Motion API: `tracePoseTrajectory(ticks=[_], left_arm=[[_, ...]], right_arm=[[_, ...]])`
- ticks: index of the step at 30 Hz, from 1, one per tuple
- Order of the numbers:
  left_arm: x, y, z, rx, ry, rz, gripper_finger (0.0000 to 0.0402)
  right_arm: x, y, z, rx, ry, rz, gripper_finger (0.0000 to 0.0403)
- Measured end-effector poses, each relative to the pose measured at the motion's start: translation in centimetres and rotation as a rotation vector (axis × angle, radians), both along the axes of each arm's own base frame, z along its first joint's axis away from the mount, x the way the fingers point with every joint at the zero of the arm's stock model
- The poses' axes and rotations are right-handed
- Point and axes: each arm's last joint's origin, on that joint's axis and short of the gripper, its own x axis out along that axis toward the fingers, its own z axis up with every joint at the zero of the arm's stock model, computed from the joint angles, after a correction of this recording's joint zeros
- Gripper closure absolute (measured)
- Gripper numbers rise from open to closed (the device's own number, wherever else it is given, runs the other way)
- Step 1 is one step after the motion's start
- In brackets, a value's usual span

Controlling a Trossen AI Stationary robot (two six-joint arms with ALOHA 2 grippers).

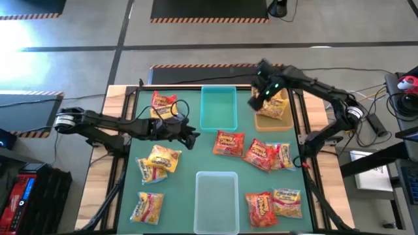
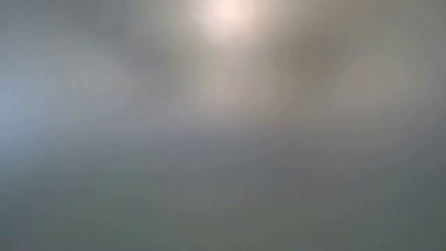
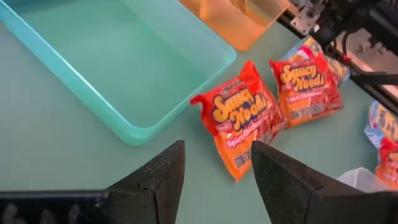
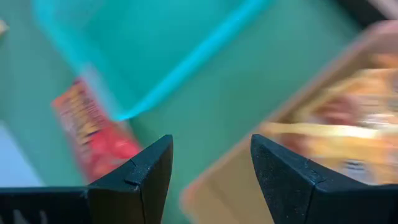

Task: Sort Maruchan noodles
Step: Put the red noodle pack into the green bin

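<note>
Several Maruchan packets lie flat on the green table. My left gripper [image 1: 194, 137] is open just left of a red packet [image 1: 229, 143]. In the left wrist view the gripper [image 3: 217, 168] has that packet's near end [image 3: 235, 163] between its fingertips, with no touch showing. A second red packet [image 3: 309, 90] lies beyond it. My right gripper [image 1: 256, 102] is open and empty at the left wall of the tan bin [image 1: 260, 122], which holds a yellow packet [image 1: 277, 108]. In its wrist view the right gripper [image 4: 211, 162] looks down on the tan bin's rim [image 4: 249, 155]. The low view shows only haze.
The teal bin [image 1: 219, 124] stands at the far middle and the clear bin [image 1: 217, 196] at the near middle. Yellow packets [image 1: 161, 159] lie on the left side, red and yellow ones [image 1: 273, 203] on the right. A wooden frame [image 1: 118, 111] edges the table.
</note>
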Motion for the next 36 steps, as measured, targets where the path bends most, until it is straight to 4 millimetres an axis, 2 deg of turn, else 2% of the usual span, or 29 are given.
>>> tracePoseTrajectory(ticks=[4, 10, 14, 19, 23, 30, 36], left_arm=[[-0.4, -0.1, -0.8, -0.004, 0.029, -0.013, 0.0233], [-0.3, -0.2, -1.6, -0.02, 0.006, -0.01, 0.0233], [1.1, -1.1, -2.2, -0.079, -0.083, -0.005, 0.0233], [3.2, -3.0, -4.1, -0.158, -0.192, 0.002, 0.0233], [4.8, -3.9, -5.8, -0.224, -0.185, 0.073, 0.0239], [8.1, -4.6, -6.5, -0.226, -0.128, 0.079, 0.0259], [10.8, -5.0, -7.1, -0.231, -0.018, 0.079, 0.0274]], right_arm=[[2.4, 3.2, -0.2, -0.019, 0.032, 0.075, 0.02], [4.4, 6.6, -0.4, -0.047, 0.05, 0.111, 0.02], [5.0, 8.5, -1.2, -0.043, 0.078, 0.141, 0.02], [5.1, 10.5, -3.1, -0.063, 0.142, 0.177, 0.02], [5.2, 11.4, -4.7, -0.07, 0.13, 0.207, 0.02], [5.4, 11.5, -7.1, -0.086, 0.068, 0.185, 0.02], [4.9, 11.4, -8.1, -0.15, 0.117, 0.167, 0.02]])
